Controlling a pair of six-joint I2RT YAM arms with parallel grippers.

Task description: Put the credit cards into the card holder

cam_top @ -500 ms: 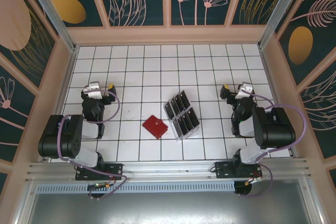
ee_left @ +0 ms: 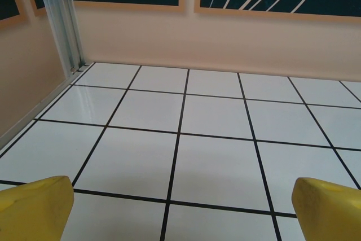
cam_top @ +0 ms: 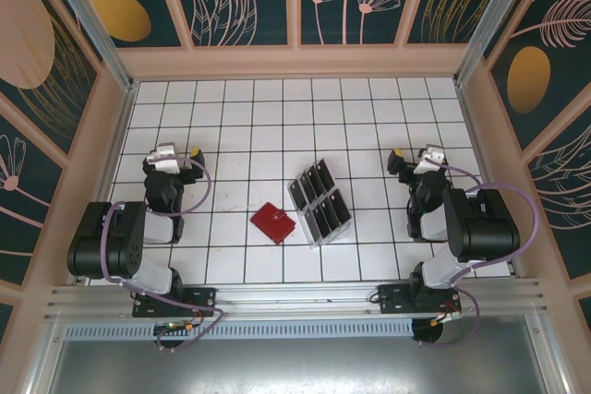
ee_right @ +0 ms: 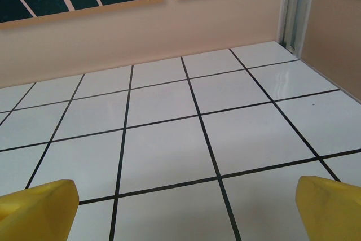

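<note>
Red card holder (cam_top: 273,222) sits diamond-wise; credit cards (cam_top: 319,200) beside; L claw (ee_left: 180,210), R claw (ee_right: 183,210) wide.

Red card holder (cam_top: 273,222), black credit cards (cam_top: 319,201), white black-gridded table (cam_top: 231,117)

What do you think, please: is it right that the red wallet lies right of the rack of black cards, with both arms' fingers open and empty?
Not quite: the wallet lies left of the rack, not right, as the top view shows. The rest holds: the cards stand in the rack, and the left fingers and right fingers are open and empty.
</note>
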